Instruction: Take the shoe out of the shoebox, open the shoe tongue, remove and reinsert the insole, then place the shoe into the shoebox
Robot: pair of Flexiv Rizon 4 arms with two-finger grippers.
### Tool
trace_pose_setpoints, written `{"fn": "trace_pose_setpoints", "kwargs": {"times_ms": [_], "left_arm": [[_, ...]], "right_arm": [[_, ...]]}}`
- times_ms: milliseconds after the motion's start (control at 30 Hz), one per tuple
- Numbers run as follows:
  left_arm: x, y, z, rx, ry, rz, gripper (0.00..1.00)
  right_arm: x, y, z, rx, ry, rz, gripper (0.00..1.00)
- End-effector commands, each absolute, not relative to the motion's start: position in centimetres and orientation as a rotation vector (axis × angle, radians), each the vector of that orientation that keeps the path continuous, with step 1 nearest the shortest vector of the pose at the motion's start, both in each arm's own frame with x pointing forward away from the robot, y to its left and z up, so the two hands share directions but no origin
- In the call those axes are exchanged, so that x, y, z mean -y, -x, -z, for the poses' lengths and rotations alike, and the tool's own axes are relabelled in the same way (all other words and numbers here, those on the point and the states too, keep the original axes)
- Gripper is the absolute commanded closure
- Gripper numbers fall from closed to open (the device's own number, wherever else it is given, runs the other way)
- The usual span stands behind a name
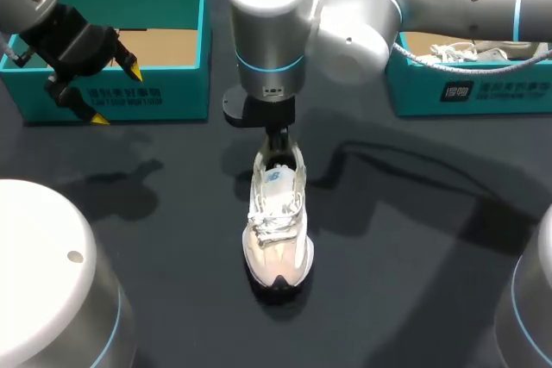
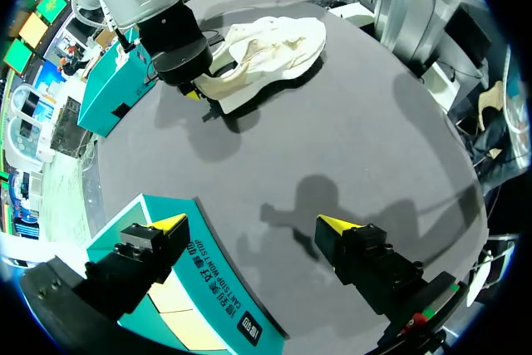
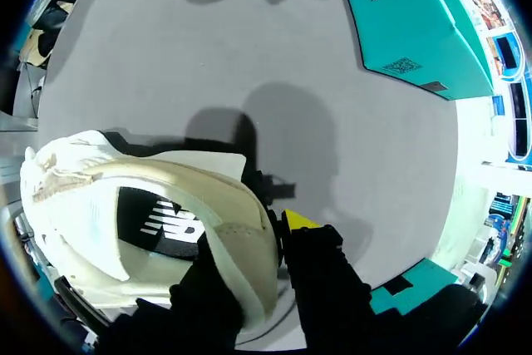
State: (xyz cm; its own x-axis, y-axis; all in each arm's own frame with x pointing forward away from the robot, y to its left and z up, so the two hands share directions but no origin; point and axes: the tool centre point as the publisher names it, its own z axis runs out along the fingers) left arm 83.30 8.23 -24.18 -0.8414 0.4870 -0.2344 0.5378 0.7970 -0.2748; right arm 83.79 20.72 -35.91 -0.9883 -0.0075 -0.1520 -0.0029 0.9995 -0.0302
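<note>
Right wrist shows right pincer [image 3: 264, 243] clamping shoe [image 3: 91, 176] heel, hidden overhead

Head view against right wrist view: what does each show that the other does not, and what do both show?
Only the head view shows the left gripper, open by the left shoebox, and a second shoe lying in the right shoebox. Only the right wrist view shows how the right gripper holds: the heel wall sits between its fingers, one inside the shoe, one outside. Both show this shoe on the dark table, outside the boxes, with the right gripper at its heel.
</note>
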Motion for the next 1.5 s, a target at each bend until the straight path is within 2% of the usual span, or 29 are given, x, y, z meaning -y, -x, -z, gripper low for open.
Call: {"fn": "trace_pose_setpoints", "kwargs": {"times_ms": [33, 267, 700, 767, 1167, 1433, 1500], "left_arm": [[-8.2, -83.2, 24.1, -2.833, -0.814, 0.498, 0.0], [-8.2, -83.2, 24.1, -2.833, -0.814, 0.498, 0.0], [-8.2, -83.2, 24.1, -2.833, -0.814, 0.498, 0.0], [-8.2, -83.2, 24.1, -2.833, -0.814, 0.498, 0.0], [-8.2, -83.2, 24.1, -2.833, -0.814, 0.498, 0.0], [-8.2, -83.2, 24.1, -2.833, -0.814, 0.498, 0.0], [-8.2, -83.2, 24.1, -2.833, -0.814, 0.498, 0.0]], "right_arm": [[-18.8, -83.8, 32.4, -2.977, 0.003, 0.054, 1.0], [-15.4, -86.1, 27.2, -2.982, 0.002, 0.021, 1.0], [-15.4, -86.1, 27.2, -2.982, 0.002, 0.021, 1.0], [-13.9, -86.4, 26.6, -2.96, -0.053, -0.025, 1.0], [-6.0, -91.4, 16.6, -2.854, -0.082, 0.234, 1.0], [-1.3, -95.5, 11.6, -2.84, -0.095, 0.269, 1.0], [-1.3, -95.5, 11.6, -2.84, -0.095, 0.269, 1.0]]}}
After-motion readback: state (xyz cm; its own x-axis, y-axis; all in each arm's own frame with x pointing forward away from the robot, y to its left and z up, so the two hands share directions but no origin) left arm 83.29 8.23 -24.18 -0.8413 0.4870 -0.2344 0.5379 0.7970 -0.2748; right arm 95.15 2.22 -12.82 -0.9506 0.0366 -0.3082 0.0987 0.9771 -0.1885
